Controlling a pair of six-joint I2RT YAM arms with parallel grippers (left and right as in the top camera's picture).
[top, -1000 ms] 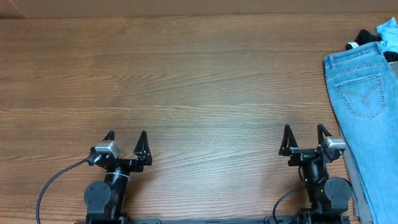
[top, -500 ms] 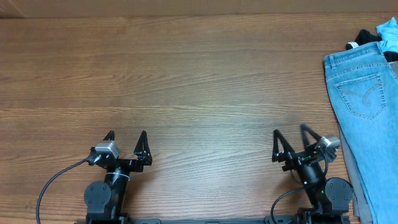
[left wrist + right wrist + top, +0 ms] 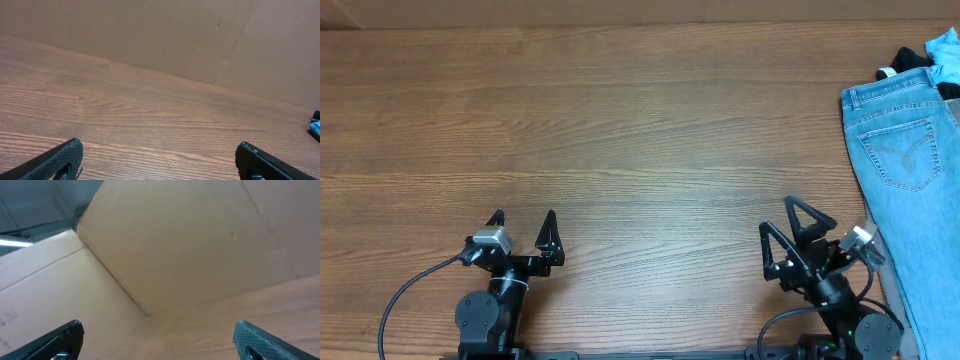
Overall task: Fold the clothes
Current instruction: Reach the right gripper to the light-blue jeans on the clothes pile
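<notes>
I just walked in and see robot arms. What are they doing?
Nothing is being handled yet. Both arms sit at the near edge of the wooden table, with the left gripper and right gripper open and empty. The light-blue jeans lie flat at the right edge, with black and cyan garments beyond them.

Left tool (image 3: 524, 215) low, fingers spread, empty. Right tool (image 3: 775, 213) spread, empty, tilted up, angled leftward.

A brown wood-grain table (image 3: 620, 130) carries jeans (image 3: 910, 150) lying flat along its right edge, waistband toward the far side, grey trousers (image 3: 886, 285) showing from beneath them, and a black-and-cyan bundle (image 3: 920, 55) at the far right corner
</notes>
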